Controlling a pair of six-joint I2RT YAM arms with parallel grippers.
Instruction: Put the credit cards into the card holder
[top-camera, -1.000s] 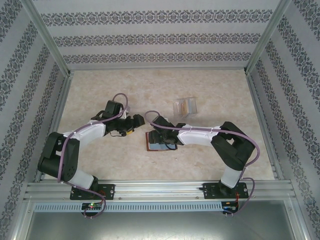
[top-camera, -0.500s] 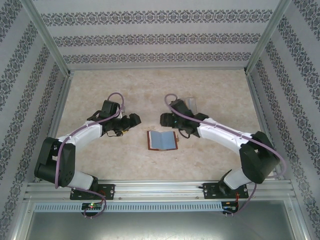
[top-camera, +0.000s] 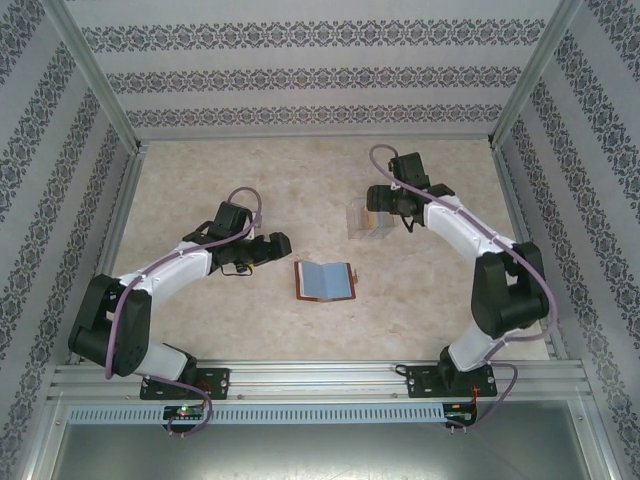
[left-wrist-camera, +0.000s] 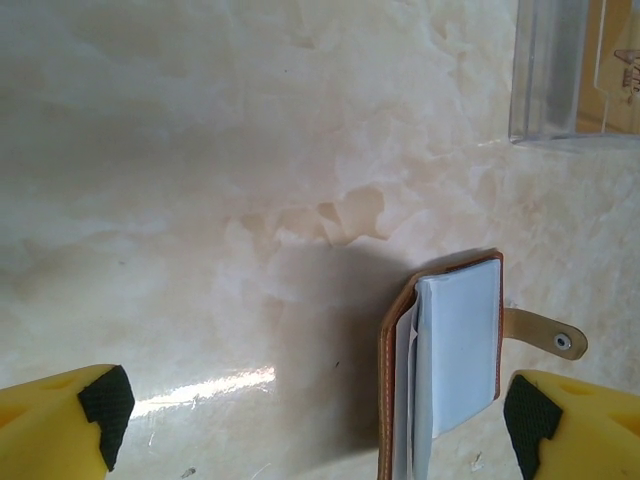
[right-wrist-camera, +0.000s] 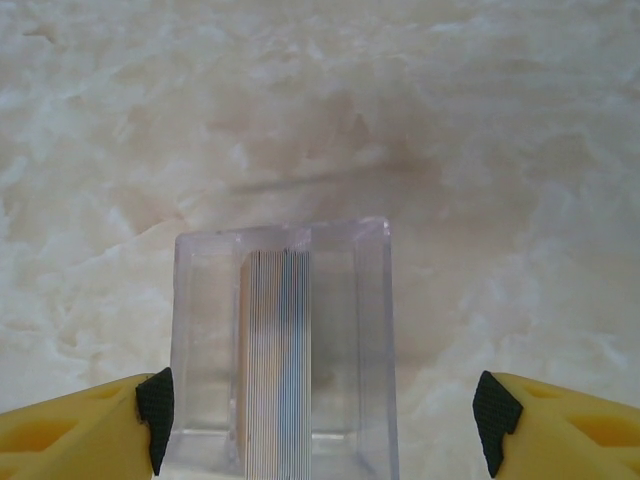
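The card holder (top-camera: 325, 281) lies open at the middle of the worktop (top-camera: 200, 180), its blue-grey sleeves showing, near the wide, empty left claw (left-wrist-camera: 318, 410), while the right claw (right-wrist-camera: 322, 410) gapes wide at the clear box (right-wrist-camera: 370, 300) of credit cards (right-wrist-camera: 275, 340).

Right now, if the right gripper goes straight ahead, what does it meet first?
Probably the clear plastic box, standing between the right gripper's open fingers with cards inside; depth is unclear.

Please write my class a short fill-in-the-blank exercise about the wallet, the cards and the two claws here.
The card holder lies ___ on the table. Its sleeves are ___. The right claw is nearest the clear ___. The left claw holds ___.
Missing words: open; blue-grey; box; nothing.
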